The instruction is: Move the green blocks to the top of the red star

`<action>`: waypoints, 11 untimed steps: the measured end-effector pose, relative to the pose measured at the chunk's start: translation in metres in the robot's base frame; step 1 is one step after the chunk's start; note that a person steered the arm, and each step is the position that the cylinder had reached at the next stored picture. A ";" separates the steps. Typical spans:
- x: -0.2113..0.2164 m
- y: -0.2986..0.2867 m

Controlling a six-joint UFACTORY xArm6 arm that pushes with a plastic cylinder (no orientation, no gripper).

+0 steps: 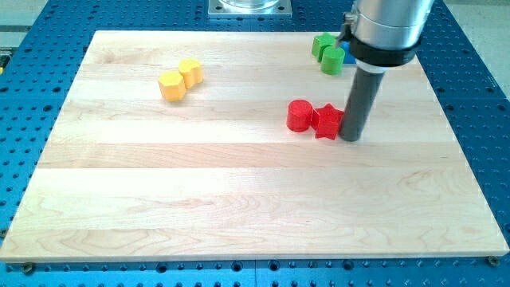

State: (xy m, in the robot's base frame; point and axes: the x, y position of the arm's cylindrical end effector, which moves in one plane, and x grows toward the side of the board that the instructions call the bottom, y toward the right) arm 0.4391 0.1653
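The tip (351,139) touches the red star (327,122); it should circle behind the green blocks (327,53) (no gripper fitted) and push down-view.

place: robotics lab | evidence: blue perforated bench (470,88), wooden board (239,199), metal arm mount (249,7)

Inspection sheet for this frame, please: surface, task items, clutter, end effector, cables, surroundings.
Surface: wooden board, flat, unmarked.
Task items: two green blocks touching at the view's top right; red star at centre right, below them.
Clutter: red cylinder against the star's left side; two yellow blocks touching at upper left; blue block mostly hidden behind the rod.
End effector: my tip sits at the star's right side, apparently touching.
Cables: nothing seen.
Surroundings: blue perforated table; metal mount at top edge.
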 end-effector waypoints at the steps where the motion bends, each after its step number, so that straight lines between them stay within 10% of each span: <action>1: -0.058 0.013; 3: -0.074 -0.062; 6: -0.242 -0.072; 11: -0.089 -0.029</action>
